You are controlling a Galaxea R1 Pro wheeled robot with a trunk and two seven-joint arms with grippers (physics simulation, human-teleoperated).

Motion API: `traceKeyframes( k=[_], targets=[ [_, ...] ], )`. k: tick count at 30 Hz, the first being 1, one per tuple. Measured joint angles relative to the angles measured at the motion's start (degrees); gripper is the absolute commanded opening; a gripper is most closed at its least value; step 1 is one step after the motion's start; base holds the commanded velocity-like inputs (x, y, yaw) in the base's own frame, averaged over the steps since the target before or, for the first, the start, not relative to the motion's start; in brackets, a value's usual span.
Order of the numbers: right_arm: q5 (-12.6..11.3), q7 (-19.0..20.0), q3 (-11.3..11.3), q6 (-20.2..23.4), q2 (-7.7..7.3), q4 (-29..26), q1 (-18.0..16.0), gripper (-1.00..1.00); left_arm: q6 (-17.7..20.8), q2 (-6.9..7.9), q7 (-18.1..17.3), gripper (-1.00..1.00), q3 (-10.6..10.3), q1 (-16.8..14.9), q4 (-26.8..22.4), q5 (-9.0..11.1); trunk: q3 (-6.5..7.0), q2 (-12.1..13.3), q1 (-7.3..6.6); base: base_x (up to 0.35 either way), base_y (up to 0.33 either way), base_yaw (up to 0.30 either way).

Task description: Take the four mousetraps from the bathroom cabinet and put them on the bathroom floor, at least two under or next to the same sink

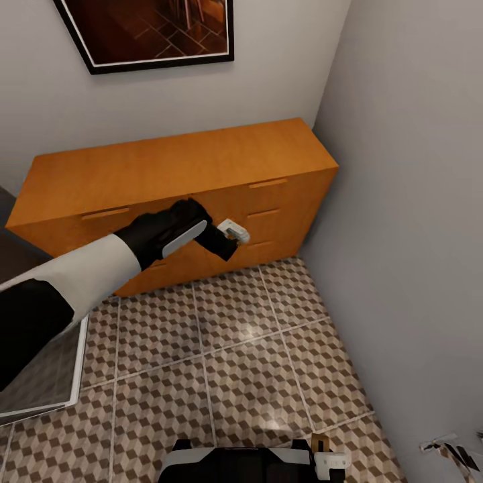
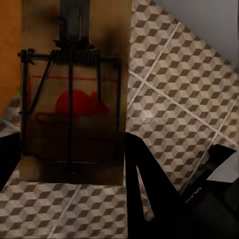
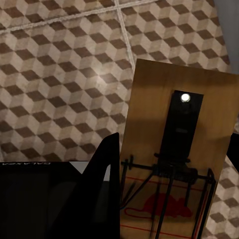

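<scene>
The orange-brown cabinet (image 1: 174, 164) stands against the back wall, its drawer fronts flush. My left gripper (image 1: 235, 236) is held out in front of those drawers, above the cube-patterned bathroom floor (image 1: 235, 362). In the left wrist view it is shut on a brown mousetrap (image 2: 72, 99) with dark wire and a red spot, which sits between the dark fingers (image 2: 149, 189). My right gripper (image 1: 330, 461) is low by my base. It is shut on a second mousetrap (image 3: 174, 149) beside one dark finger (image 3: 107, 174), over the floor tiles (image 3: 64, 74). The sink is out of view.
A grey wall (image 1: 416, 235) closes the right side, close to the cabinet's end. A grey, white-edged object (image 1: 47, 382) sits at the left edge of the head view. A framed picture (image 1: 154, 33) hangs above the cabinet. My dark base (image 1: 235, 463) shows at the bottom.
</scene>
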Motion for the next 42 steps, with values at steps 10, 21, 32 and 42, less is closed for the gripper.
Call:
traceKeyframes(
  k=[10,21,32,42],
  targets=[
    [0.00,0.02,-0.01,-0.02,-0.08,0.00,0.00,-1.00,-14.07,0.05,-0.43,-1.00,-9.03,12.25,9.63,-0.40,0.00,0.00,0.00,0.000,0.000,0.000],
    [0.30,0.34,0.06,-0.23,-0.85,0.00,-0.01,-1.00,-34.90,-0.30,-0.47,-1.00,-9.65,25.33,23.73,-0.87,0.00,-0.01,-0.01,0.000,0.000,0.000],
    [0.50,0.33,0.12,0.18,-3.07,-2.06,-0.01,-1.00,-54.57,-0.89,0.25,-1.00,-9.38,36.31,37.94,-0.27,-0.01,-0.02,0.00,0.000,0.000,0.000],
    [8.87,0.14,0.04,7.69,-4.71,-11.91,0.01,-1.00,-70.29,-1.47,9.34,-1.00,-9.23,47.47,43.83,8.35,-0.01,-0.02,-0.01,0.000,0.000,0.000]
  ],
)
